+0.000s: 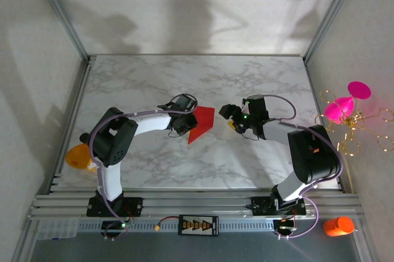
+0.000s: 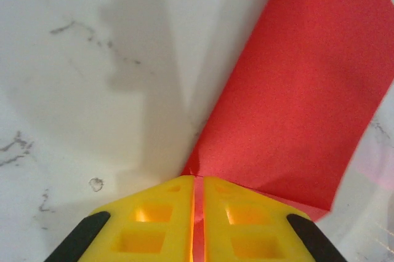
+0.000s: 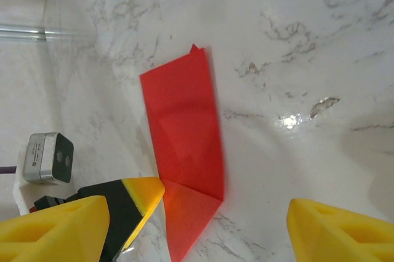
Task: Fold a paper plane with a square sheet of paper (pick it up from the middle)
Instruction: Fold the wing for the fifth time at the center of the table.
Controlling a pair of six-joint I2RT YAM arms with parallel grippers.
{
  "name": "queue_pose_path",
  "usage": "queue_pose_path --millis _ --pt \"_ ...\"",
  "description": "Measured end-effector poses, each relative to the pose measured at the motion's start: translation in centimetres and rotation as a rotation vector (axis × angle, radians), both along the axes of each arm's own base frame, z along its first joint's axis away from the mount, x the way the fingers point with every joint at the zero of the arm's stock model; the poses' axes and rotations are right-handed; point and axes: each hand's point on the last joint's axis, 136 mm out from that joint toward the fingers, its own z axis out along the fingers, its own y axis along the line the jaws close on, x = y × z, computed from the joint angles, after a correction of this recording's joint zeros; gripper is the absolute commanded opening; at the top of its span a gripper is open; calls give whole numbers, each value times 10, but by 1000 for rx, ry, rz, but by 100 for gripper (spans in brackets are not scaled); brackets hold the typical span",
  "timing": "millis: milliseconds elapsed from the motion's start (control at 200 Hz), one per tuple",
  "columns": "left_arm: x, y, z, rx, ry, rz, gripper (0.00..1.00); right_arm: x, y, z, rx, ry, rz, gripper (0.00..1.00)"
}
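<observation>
Top external view: the folded red paper (image 1: pixel 201 124) is seen near the middle of the marble table (image 1: pixel 258 77), between the two grippers. It is pinched at its left edge by the left gripper (image 1: pixel 183 120). In the left wrist view the yellow fingers (image 2: pixel 154 225) are pressed together on it, with a thin strip of red showing in the slit between them. The right gripper (image 1: pixel 229 114) is spread wide with nothing held, and sits just to the right of the paper, apart from it. The paper's long axis is laid diagonally, from far right to near left. In the right wrist view it runs straight away from the open gap. The left arm is judged the nearer, being in contact already. A short leftward reach would be needed from the right arm.
</observation>
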Motion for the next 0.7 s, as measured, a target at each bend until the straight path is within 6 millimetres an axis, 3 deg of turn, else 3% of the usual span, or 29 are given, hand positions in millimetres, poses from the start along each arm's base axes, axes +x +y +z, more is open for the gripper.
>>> queue_pose_path --millis 245,701 --pt "4 -3 3 -20 -13 17 11 -2 8 -6 1 18 25 75" --pt "7 -3 -2 11 -21 -26 8 -13 38 -20 -3 124 84 52"
